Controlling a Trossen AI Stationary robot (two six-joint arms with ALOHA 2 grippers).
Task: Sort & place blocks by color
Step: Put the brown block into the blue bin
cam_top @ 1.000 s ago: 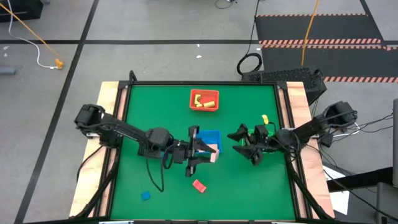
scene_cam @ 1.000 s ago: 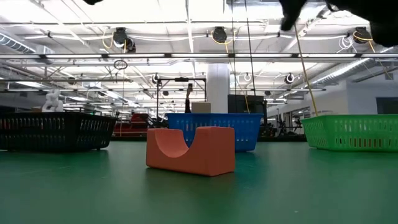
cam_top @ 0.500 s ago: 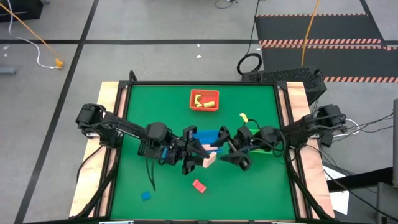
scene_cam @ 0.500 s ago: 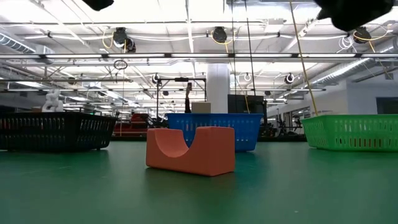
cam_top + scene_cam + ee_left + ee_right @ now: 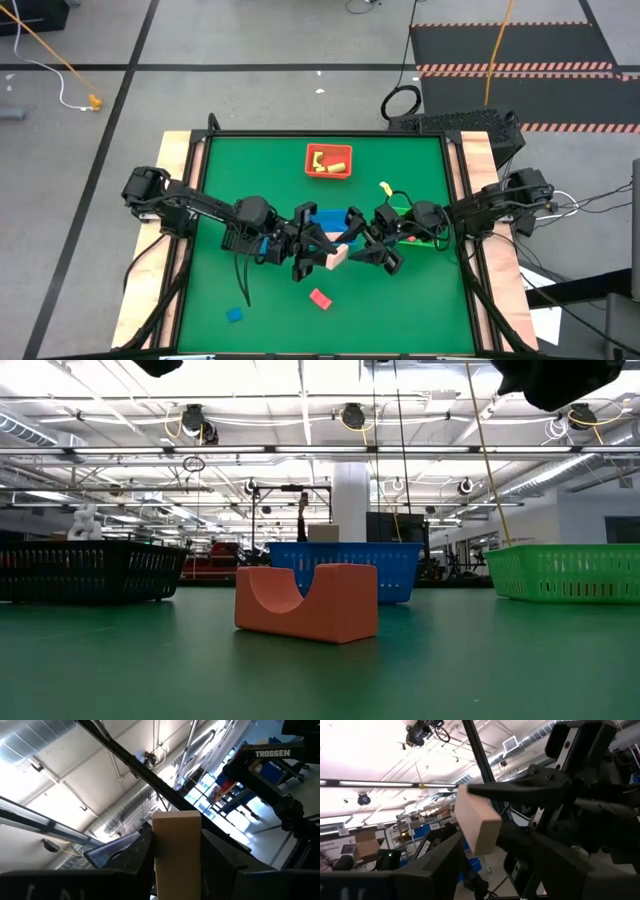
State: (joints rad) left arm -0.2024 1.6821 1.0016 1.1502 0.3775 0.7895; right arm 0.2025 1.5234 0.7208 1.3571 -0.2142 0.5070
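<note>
Mid-desk handover: left claw clamped on the tan block; right claw, arrived from 3 o'clock, fingers apart, now closing around it.

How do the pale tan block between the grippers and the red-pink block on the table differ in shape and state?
The pale tan block is a plain bar with flat faces; the red-pink block has a curved notch cut into its top. The pale tan block is up in the air, clamped by the left gripper, with the right gripper open around its other end. The red-pink block rests alone on the green table, untouched. Both are small blocks outside any tray.
</note>
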